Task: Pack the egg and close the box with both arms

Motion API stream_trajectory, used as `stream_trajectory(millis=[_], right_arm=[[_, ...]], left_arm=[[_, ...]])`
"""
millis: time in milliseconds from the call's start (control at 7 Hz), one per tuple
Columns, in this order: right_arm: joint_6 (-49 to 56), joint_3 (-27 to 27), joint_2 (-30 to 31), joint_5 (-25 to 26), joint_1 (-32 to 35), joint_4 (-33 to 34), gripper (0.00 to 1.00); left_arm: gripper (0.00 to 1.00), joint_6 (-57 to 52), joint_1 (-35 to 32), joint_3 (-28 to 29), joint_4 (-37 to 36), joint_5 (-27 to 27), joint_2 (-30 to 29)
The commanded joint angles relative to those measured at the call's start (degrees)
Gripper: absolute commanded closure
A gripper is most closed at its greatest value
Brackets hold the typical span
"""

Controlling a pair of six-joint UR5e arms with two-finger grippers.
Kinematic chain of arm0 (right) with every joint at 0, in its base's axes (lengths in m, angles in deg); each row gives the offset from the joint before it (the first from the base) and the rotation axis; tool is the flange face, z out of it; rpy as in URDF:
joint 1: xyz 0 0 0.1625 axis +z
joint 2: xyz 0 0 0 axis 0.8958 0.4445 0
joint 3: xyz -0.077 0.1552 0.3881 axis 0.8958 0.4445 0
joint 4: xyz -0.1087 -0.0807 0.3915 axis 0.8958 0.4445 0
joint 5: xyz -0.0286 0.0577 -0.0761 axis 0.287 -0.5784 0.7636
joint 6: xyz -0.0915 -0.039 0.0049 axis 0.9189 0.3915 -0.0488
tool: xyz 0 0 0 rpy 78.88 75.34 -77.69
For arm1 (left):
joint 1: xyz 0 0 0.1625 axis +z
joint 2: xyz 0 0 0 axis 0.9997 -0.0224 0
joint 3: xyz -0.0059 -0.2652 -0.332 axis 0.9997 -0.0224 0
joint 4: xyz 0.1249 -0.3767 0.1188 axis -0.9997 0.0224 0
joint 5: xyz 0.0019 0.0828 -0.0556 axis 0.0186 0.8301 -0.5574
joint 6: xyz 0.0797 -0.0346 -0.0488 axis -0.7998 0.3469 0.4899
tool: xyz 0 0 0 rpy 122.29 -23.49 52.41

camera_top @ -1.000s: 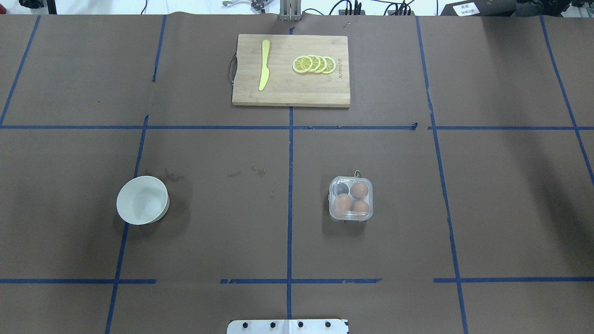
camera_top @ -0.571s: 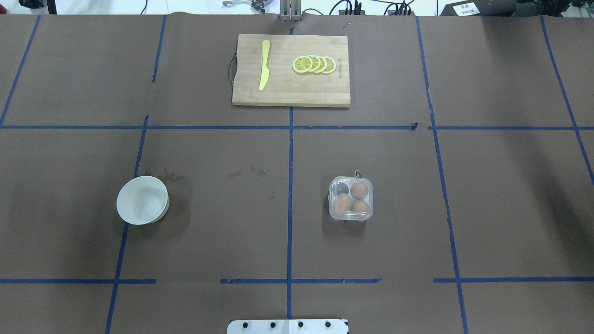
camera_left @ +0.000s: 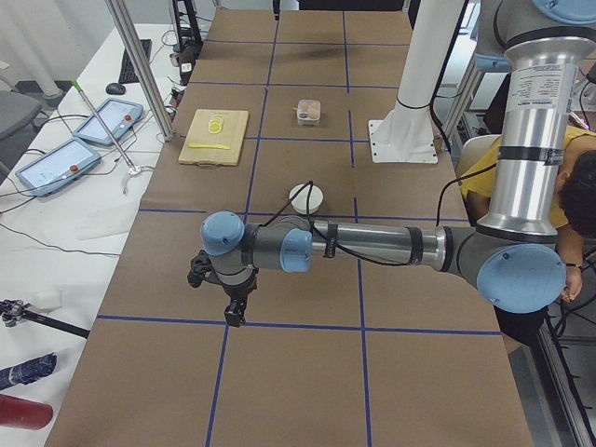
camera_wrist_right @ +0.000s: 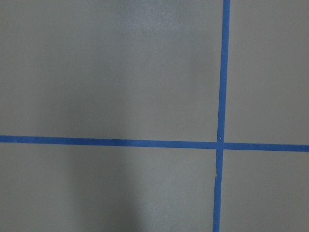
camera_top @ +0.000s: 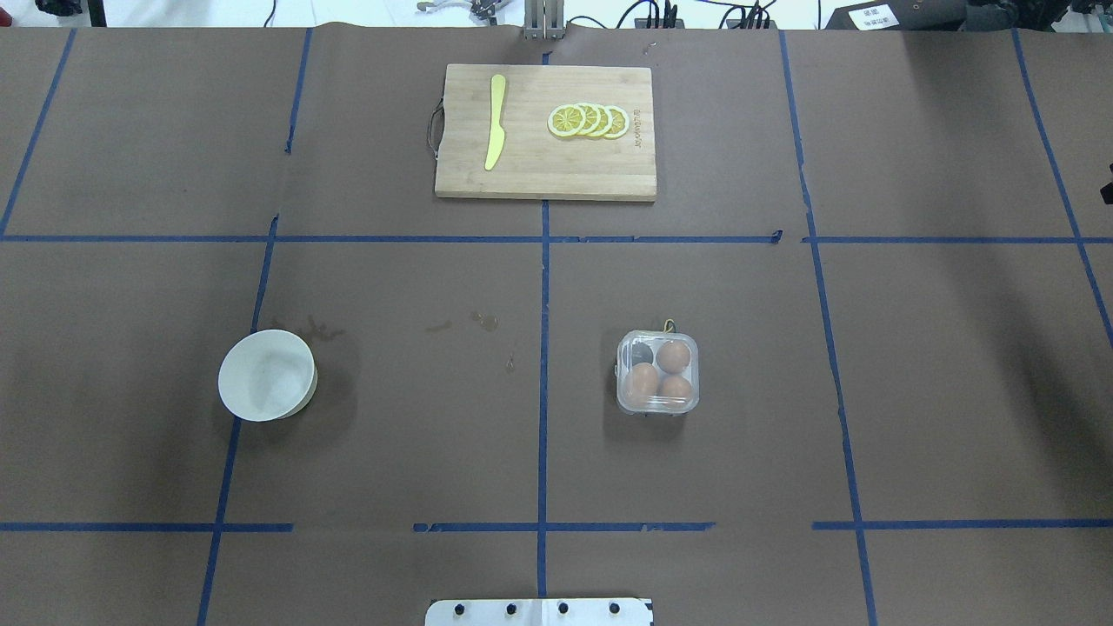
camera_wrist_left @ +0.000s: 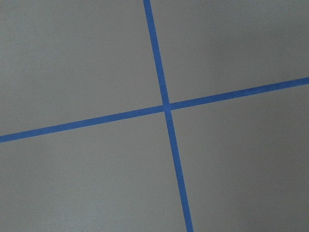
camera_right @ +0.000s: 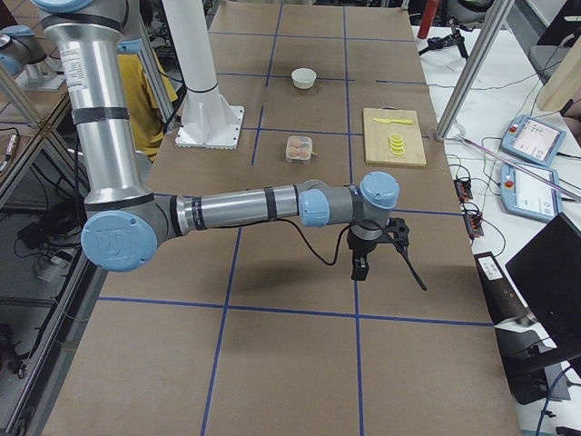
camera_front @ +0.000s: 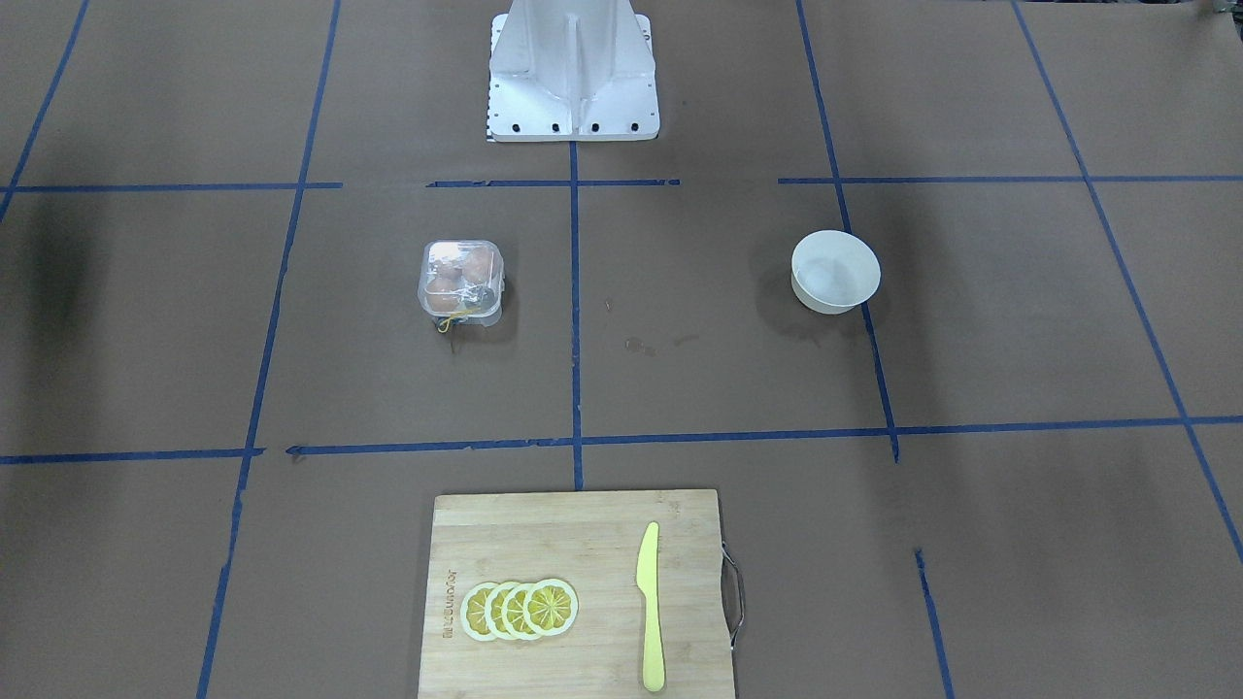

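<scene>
The clear box (camera_top: 657,372) stands right of the table's middle with its lid down; it also shows in the front view (camera_front: 462,280). Three tan-brown eggs sit in its cups, one of them at the far right (camera_top: 673,356); the far left cup (camera_top: 639,351) is dark and holds no egg. My left gripper (camera_left: 235,315) hangs over the table's left end, far from the box. My right gripper (camera_right: 359,270) hangs over the right end. I cannot tell whether either is open or shut. Both wrist views show only brown paper and blue tape.
A white bowl (camera_top: 266,376) stands at the left, with nothing in it. A wooden cutting board (camera_top: 530,169) at the far middle holds a yellow knife (camera_top: 495,122) and lemon slices (camera_top: 589,121). The white pedestal (camera_front: 573,73) stands at the robot's edge.
A small black part has come into the overhead view at its right edge. The box, eggs and bowl have not moved.
</scene>
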Motion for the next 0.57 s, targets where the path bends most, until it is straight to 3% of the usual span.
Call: stream_trajectory(millis=[0,429], right_arm=[[-0.13,-0.36,-0.06,-0.18,-0.32,-0.01,0.00],[-0.13,-0.28,0.03,-0.27,-0.32,-0.01,0.00]], left_arm=[[0.00,0.02,0.01,0.11,0.06,0.06,-0.37],[0.00,0.02,0.01,0.29,0.24,-0.03,-0.63]])
